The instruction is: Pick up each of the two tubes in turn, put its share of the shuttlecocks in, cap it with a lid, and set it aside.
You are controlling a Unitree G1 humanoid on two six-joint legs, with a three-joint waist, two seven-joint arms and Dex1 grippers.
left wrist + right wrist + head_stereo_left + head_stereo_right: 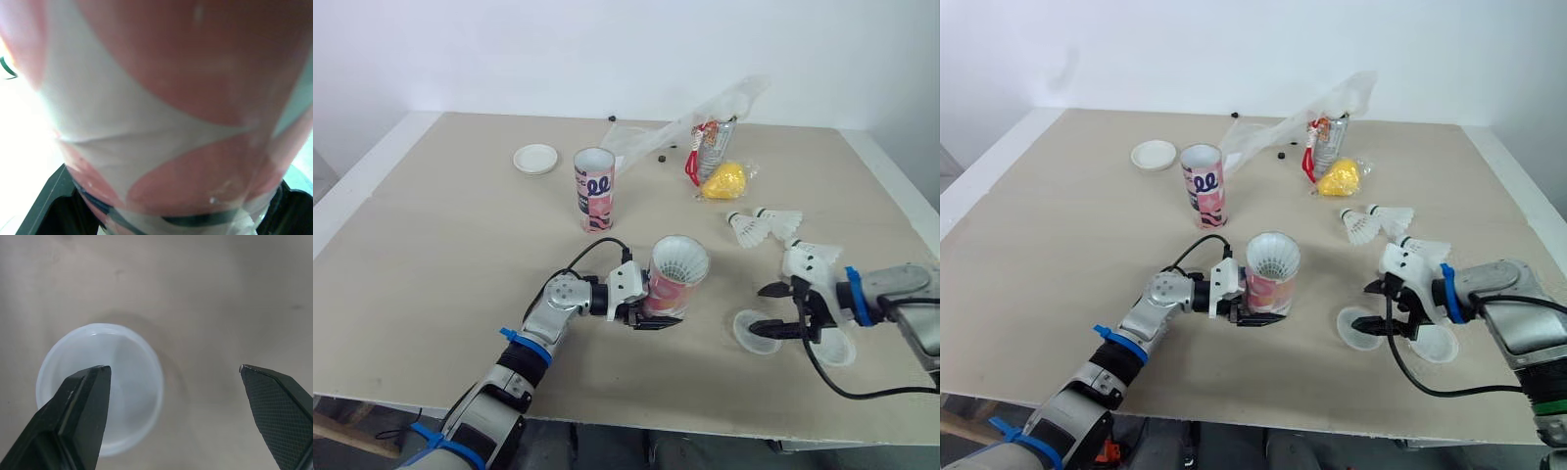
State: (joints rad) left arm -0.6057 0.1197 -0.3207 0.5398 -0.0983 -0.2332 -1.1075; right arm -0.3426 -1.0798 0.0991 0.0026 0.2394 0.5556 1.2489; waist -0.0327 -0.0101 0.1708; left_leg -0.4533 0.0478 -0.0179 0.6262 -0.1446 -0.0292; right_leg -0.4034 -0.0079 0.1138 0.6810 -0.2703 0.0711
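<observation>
My left gripper (659, 305) is shut on a pink patterned tube (668, 286) held tilted just above the table, with white shuttlecock feathers (679, 260) showing in its mouth. In the left wrist view the tube wall (161, 122) is right against the camera. A second pink tube (594, 189) stands upright and open farther back. My right gripper (771, 309) is open, low over the table, with a translucent lid (751, 333) by its lower finger. In the right wrist view that lid (100, 387) lies beside one finger (83, 416). Three loose shuttlecocks (745, 229) (781, 220) lie behind the right gripper.
A second translucent lid (835, 350) lies under my right wrist. A white lid (536, 159) rests at the back left. A crumpled plastic bag (690, 122), a yellow object (724, 180) and small black caps sit at the back. The table's front edge is close.
</observation>
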